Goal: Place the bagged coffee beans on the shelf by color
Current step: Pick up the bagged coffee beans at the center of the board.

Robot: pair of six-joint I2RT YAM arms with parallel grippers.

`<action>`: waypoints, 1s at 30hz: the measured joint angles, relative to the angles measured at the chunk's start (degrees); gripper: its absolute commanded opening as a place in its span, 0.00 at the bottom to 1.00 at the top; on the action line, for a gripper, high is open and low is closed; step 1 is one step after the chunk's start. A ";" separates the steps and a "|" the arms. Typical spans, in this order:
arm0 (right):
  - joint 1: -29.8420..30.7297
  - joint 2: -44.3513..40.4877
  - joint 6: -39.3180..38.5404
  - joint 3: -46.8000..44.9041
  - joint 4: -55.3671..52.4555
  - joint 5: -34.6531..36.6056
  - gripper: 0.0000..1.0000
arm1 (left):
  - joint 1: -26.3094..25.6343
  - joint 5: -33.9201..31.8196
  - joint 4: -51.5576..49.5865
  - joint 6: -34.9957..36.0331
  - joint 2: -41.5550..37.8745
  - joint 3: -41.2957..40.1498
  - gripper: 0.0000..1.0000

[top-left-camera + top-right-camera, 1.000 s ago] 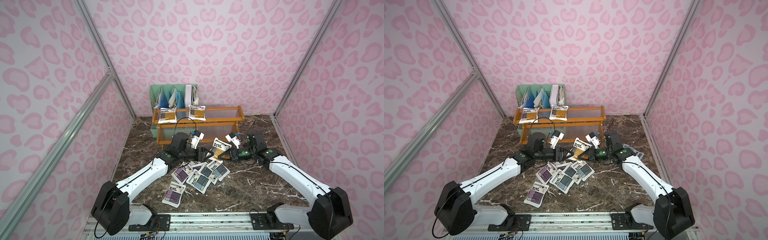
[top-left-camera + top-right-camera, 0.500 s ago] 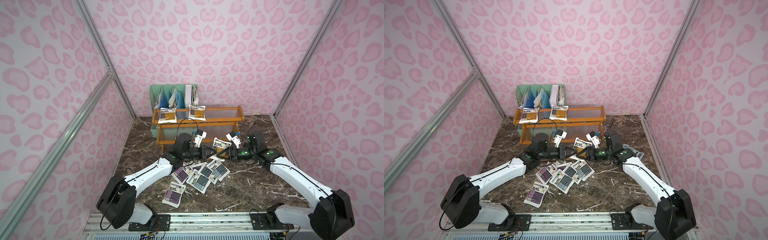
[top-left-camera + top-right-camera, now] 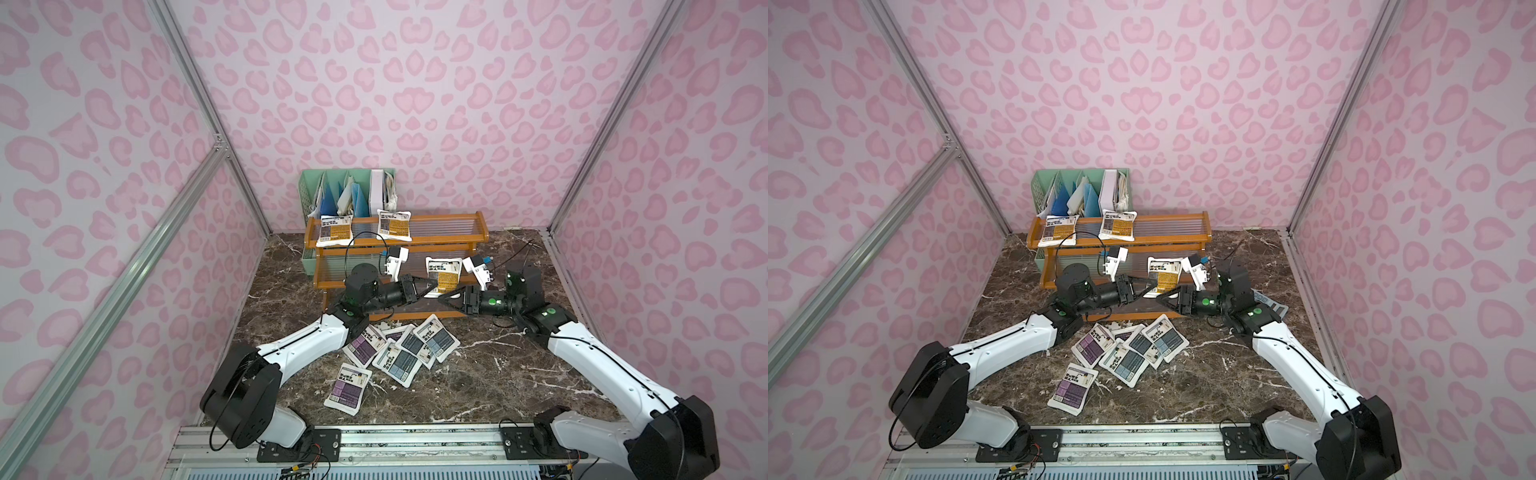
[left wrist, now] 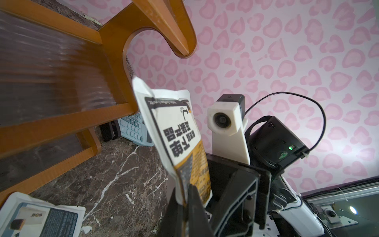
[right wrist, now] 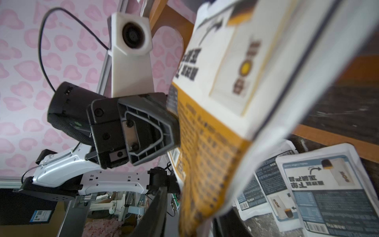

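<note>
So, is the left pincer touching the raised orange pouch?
Touching. In the left wrist view the left pincer is shut on the bottom edge of the orange pouch, which is pinched between its closed jaws with no gap.

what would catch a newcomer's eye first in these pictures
A white puffy pouch with an orange label hangs upright in mid-air before the stepped orange-brown wooden shelf, pinched by the left gripper while the right gripper stands open at its lower edge. Two matching orange pouches lie on the shelf's top tier, and a heap of blue-grey and purple pouches sprawls on the dark marble tabletop in front.
</note>
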 measured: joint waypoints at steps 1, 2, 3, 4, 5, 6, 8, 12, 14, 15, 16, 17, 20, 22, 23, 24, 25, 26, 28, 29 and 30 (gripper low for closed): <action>-0.50 -0.57 1.03 -0.42 0.90 0.20 0.39 | 0.04 -0.04 0.33 -0.52 -0.04 -0.26 0.00; -0.76 -1.03 1.22 -0.92 1.75 0.50 0.39 | 0.04 0.02 0.61 -0.50 -0.11 -0.46 0.00; -0.79 -1.44 2.27 -1.46 2.84 1.05 0.37 | 0.17 0.07 0.63 -0.50 -0.15 -0.59 0.00; -0.79 -1.66 2.73 -1.79 3.63 1.27 0.34 | 0.22 0.13 0.59 -0.52 -0.17 -0.68 0.00; -0.81 -1.88 3.13 -2.14 4.37 1.66 0.31 | 0.26 0.22 0.57 -0.52 -0.17 -0.68 0.00; -0.85 -2.01 4.02 -2.45 5.16 2.01 0.25 | 0.26 0.28 0.59 -0.52 -0.17 -0.68 0.00; -0.87 -2.12 4.20 -2.75 6.08 2.82 0.14 | 0.26 0.55 0.63 -0.52 -0.26 -0.68 0.00; -0.90 -2.49 5.11 -3.21 6.29 4.04 0.00 | 0.26 0.68 0.74 -0.50 -0.55 -0.70 0.00; -0.83 -3.17 4.98 -3.23 5.99 4.42 0.00 | 0.26 0.68 0.37 -0.35 -0.85 -0.61 0.07; -0.83 -3.58 4.72 -3.23 5.64 4.61 0.00 | 0.24 0.66 -0.09 -0.17 -1.01 -0.44 0.13; -0.83 -4.02 4.24 -3.23 5.11 4.76 0.00 | 0.15 0.66 -0.85 0.22 -1.29 -0.24 0.21; -0.79 -4.52 3.43 -3.15 4.17 4.96 0.00 | 0.13 0.74 -1.97 1.09 -1.68 0.00 0.29; -1.07 -6.27 0.61 -2.64 0.90 6.64 0.00 | 0.31 -1.88 -9.05 4.02 -3.69 0.98 0.46; -1.07 -7.50 -1.77 -2.08 -2.56 6.75 0.00 | 0.39 -3.98 -14.38 6.36 -5.49 1.42 0.48; -1.11 -8.13 -3.28 -1.51 -4.74 6.69 0.00 | 0.37 -5.33 -17.20 7.76 -6.58 1.60 0.49; -1.16 -8.52 -4.44 -0.85 -6.40 6.60 0.00 | 0.37 -6.84 -19.98 9.14 -7.67 1.68 0.49; -1.38 -8.85 -5.99 0.35 -8.76 6.34 0.00 | 0.37 -8.55 -22.97 10.62 -8.81 1.86 0.50; -1.64 -8.92 -7.41 1.92 -10.93 6.21 0.00 | 0.37 -10.32 -25.86 12.07 -9.81 2.10 0.50; -2.21 -8.15 -9.97 5.99 -14.25 5.88 0.00 | 0.37 -14.49 -31.58 14.78 -11.21 2.82 0.50; -2.56 -7.21 -11.08 8.52 -15.93 5.73 0.00 | 0.42 -16.50 -33.90 15.87 -11.52 3.10 0.51; -2.93 -5.92 -12.09 11.32 -17.03 5.49 0.00 | 0.42 -18.14 -36.09 16.72 -11.69 3.28 0.51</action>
